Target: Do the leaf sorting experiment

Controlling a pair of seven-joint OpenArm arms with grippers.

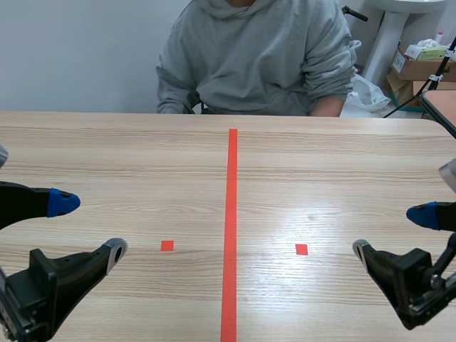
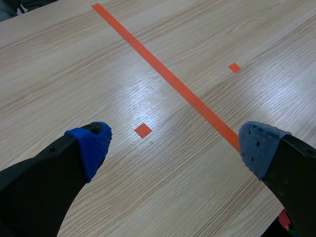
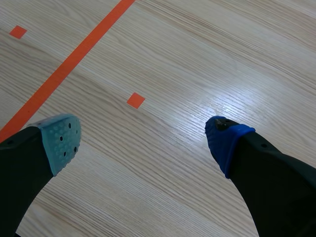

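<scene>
Item 1. Left pincer, nearest the camera at the near left of the tabletop: released, fingers spread wide, nothing between the pads. It hangs well above the bare wood, pointing toward the middle.

Item 2. Right pincer, at the near right, a mirror of the first: released, fingers wide apart, nothing held, likewise well above the wood.

Item 3. Orange-red tape line, running from the near edge away toward the far side and parting the tabletop into two halves. One small tape square lies in the left half, ahead of the left pincer; a second square lies in the right half, ahead of the right pincer.

Item 4. Person in a grey hooded top, seated at the far edge, hands not on the wood.

Item 5. Leaves: none in any view, on the tabletop or in either pincer. Their direction from the pincers and the lie of their long axis therefore cannot be stated, nor which arm is nearer. Judgement: sorting not yet begun; each arm is placed evenly for its own half.
</scene>
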